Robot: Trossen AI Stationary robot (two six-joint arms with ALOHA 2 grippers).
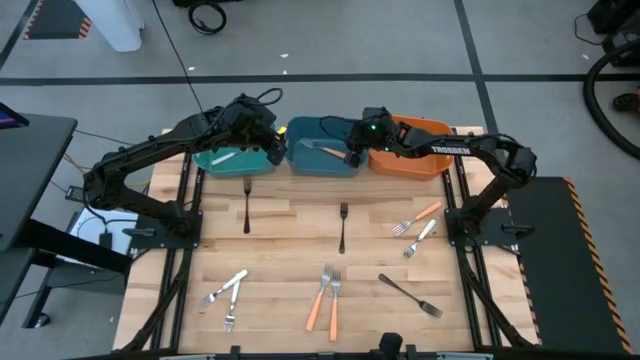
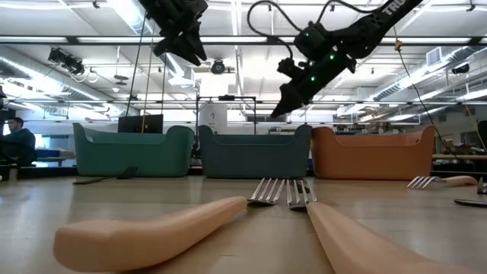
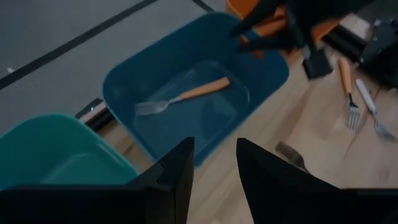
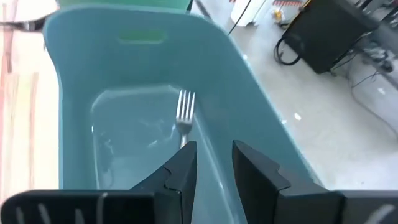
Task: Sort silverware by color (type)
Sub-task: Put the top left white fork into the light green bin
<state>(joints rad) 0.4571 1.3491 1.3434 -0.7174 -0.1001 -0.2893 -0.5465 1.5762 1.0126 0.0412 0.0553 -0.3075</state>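
An orange-handled fork (image 3: 180, 98) lies flat on the floor of the blue bin (image 1: 322, 165); its tines also show in the right wrist view (image 4: 185, 106). A white fork (image 1: 222, 157) lies in the teal bin (image 1: 235, 165). My right gripper (image 4: 214, 162) is open and empty above the blue bin's right part (image 1: 352, 157), well over its rim (image 2: 280, 113). My left gripper (image 3: 214, 165) is open and empty above the gap between the teal and blue bins (image 1: 272, 152). Black, white and orange-handled forks lie loose on the table.
The orange bin (image 1: 410, 162) stands right of the blue one. On the table lie black forks (image 1: 247, 200) (image 1: 343, 225) (image 1: 410, 295), two orange-handled forks (image 1: 327, 295) near the front, an orange-handled (image 1: 415, 218) and a white fork (image 1: 420, 238) at the right, and white forks (image 1: 225, 290) at the front left.
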